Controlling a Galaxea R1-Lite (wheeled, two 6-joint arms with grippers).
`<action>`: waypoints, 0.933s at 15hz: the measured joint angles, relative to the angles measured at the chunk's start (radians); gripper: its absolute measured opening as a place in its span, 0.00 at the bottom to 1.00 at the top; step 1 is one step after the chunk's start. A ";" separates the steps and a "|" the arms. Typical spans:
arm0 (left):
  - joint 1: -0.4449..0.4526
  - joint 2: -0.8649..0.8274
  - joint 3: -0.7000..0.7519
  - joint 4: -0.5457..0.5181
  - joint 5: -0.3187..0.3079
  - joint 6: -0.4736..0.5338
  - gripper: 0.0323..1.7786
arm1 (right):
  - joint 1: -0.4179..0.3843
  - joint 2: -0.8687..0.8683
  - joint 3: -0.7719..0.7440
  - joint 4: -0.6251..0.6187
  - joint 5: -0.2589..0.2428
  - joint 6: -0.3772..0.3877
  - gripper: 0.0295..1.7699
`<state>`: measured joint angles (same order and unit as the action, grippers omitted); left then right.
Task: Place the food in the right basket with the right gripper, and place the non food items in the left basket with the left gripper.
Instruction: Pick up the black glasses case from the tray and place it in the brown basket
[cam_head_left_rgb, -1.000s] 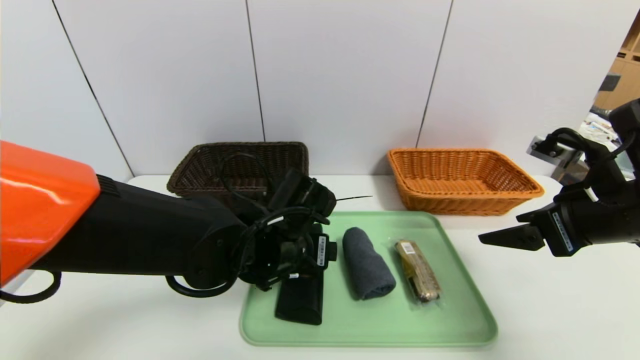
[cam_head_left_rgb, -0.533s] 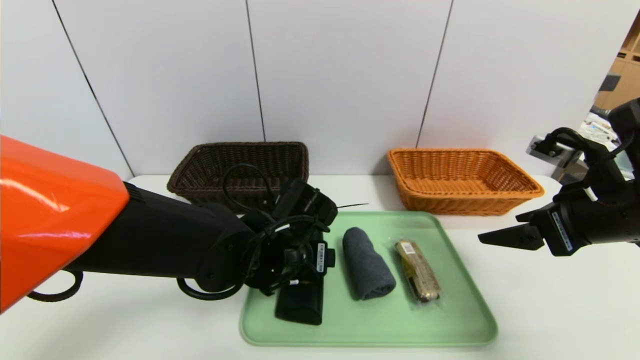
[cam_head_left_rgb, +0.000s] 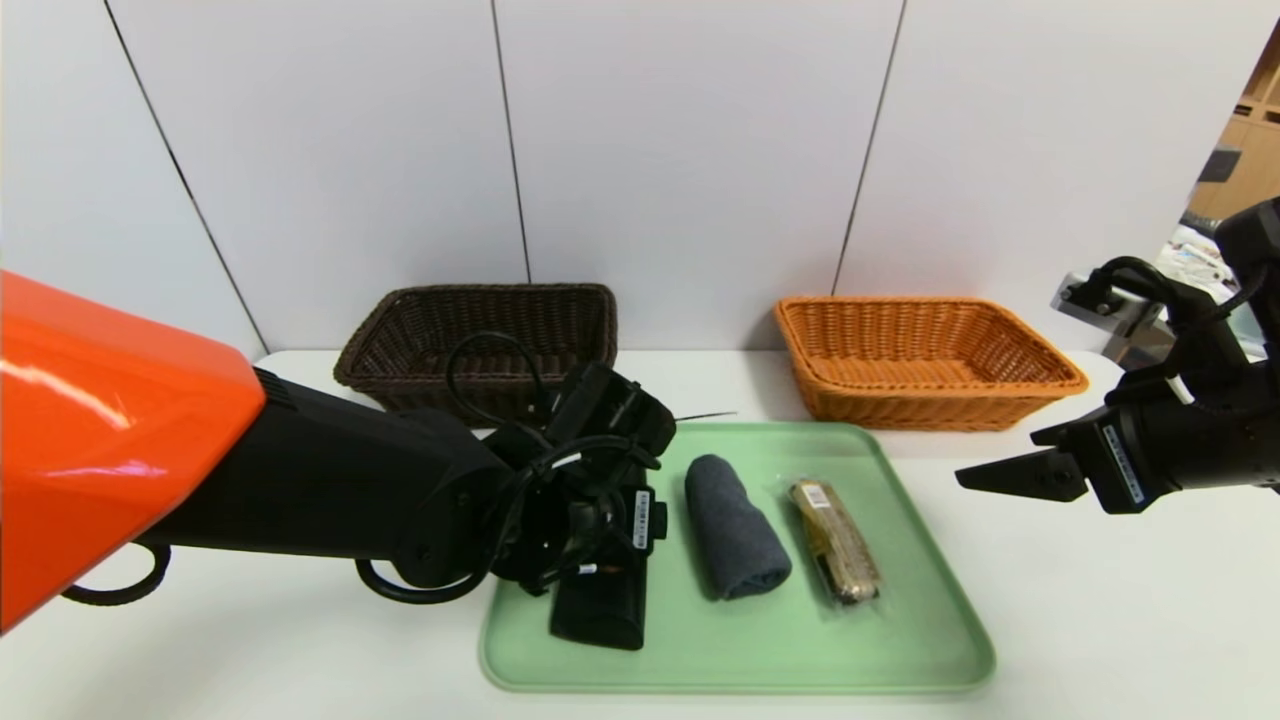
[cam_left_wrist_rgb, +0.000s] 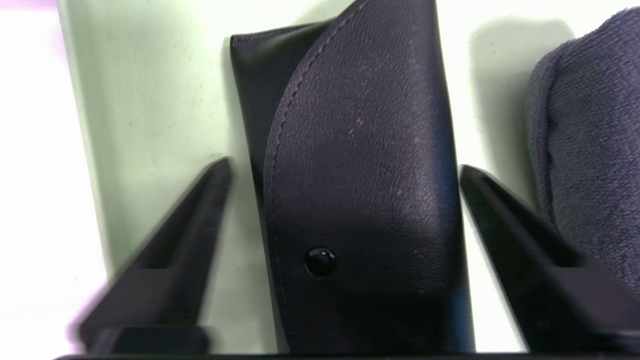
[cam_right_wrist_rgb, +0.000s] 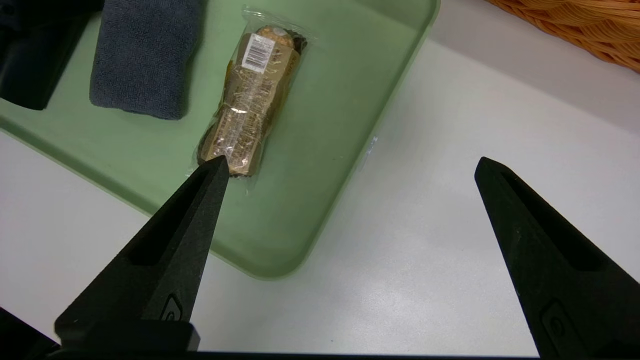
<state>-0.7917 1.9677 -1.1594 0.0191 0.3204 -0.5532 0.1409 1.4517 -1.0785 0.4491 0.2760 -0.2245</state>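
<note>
My left hand (cam_left_wrist_rgb: 345, 170) is down over the left side of the green tray (cam_head_left_rgb: 900, 640), its two black fingers (cam_left_wrist_rgb: 185, 240) spread either side of a black leather glasses case (cam_left_wrist_rgb: 350, 175). One finger sits just clear of the case's stitched flap edge, the other right at the opposite edge; whether that one touches the leather I cannot tell. The case lies flat, its flap closed by a small black snap (cam_left_wrist_rgb: 320, 261), lengthwise along the tray.

Beside the case lies a rolled grey towel (cam_head_left_rgb: 735, 540), and beyond that, nearest the tray's right edge, the food (cam_head_left_rgb: 835, 540): a golden-brown snack bar in clear wrap, its white barcode label at the far end. All three lie side by side, apart from one another.

My right hand (cam_right_wrist_rgb: 350, 165) hangs above the white worktop (cam_head_left_rgb: 1100, 620) just off the tray's right edge, fingers spread wide and holding nothing.

At the back of the worktop, against the wall, the left basket (cam_head_left_rgb: 480, 330) in dark brown wicker stands behind my left arm, and the right basket (cam_head_left_rgb: 925, 355) in orange wicker stands behind the tray's right corner.
</note>
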 joint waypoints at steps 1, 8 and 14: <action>-0.001 0.001 0.006 -0.001 0.000 0.001 0.72 | 0.000 0.000 0.003 0.001 0.000 0.000 0.96; -0.003 -0.001 0.015 -0.001 0.002 0.000 0.43 | 0.000 -0.003 0.002 -0.001 0.000 0.000 0.96; 0.014 -0.106 0.011 0.002 0.010 0.067 0.32 | -0.010 -0.007 0.004 0.000 0.000 0.002 0.96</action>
<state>-0.7779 1.8621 -1.1487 0.0211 0.3300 -0.4862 0.1309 1.4447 -1.0740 0.4494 0.2755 -0.2221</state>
